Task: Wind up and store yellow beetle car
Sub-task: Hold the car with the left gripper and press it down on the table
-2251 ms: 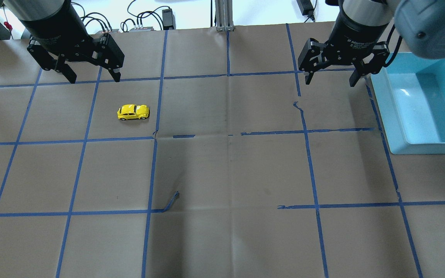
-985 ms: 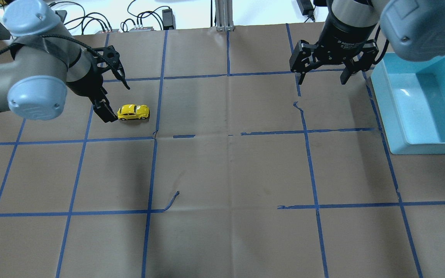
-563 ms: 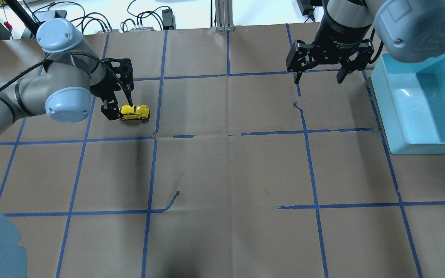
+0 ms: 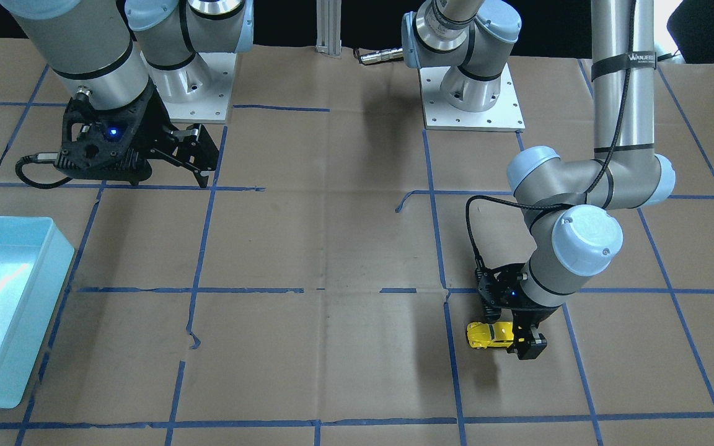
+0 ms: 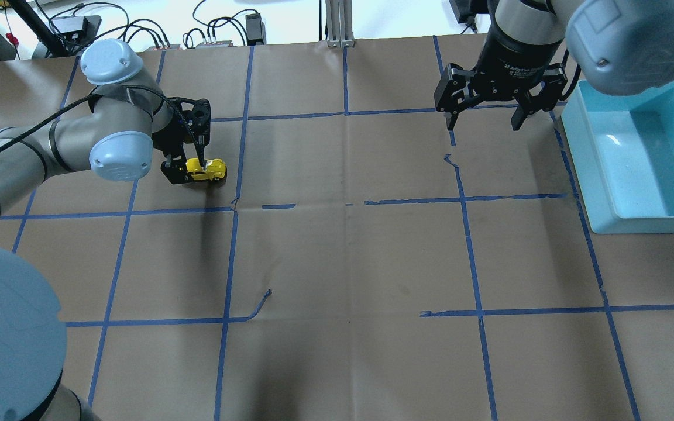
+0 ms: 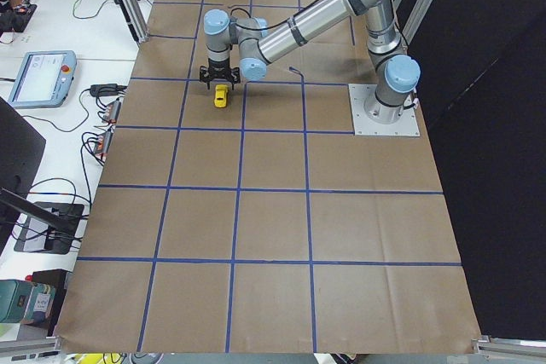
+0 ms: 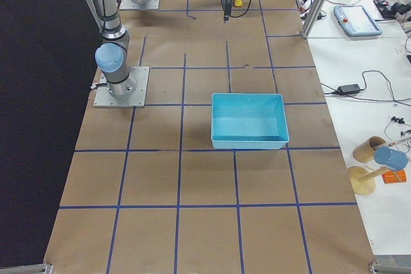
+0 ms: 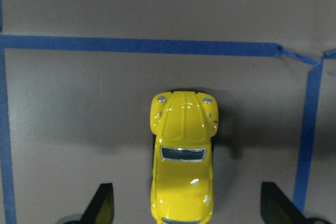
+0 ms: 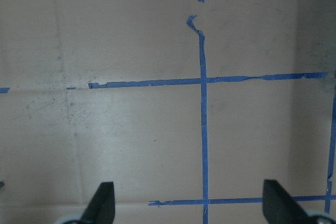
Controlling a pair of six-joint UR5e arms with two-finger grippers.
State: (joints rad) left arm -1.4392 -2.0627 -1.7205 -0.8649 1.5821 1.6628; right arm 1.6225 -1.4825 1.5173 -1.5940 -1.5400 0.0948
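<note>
Left gripper (image 8: 188, 205), jaws wide, straddles the yellow beetle car (image 8: 182, 156), likely light, hard, slippery; best pinched across its doors.

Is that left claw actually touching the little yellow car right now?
Apart. The left wrist view shows the yellow beetle car sitting between the left gripper's open fingers, with bare paper on both sides.

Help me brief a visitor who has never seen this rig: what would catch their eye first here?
The bright yellow beetle car stands out on the brown paper-covered table on the robot's left side, the left gripper lowered over its rear, fingers open either side without touching it. Next comes the empty light blue bin on the table's right half, the right gripper open above the table beside it.
</note>
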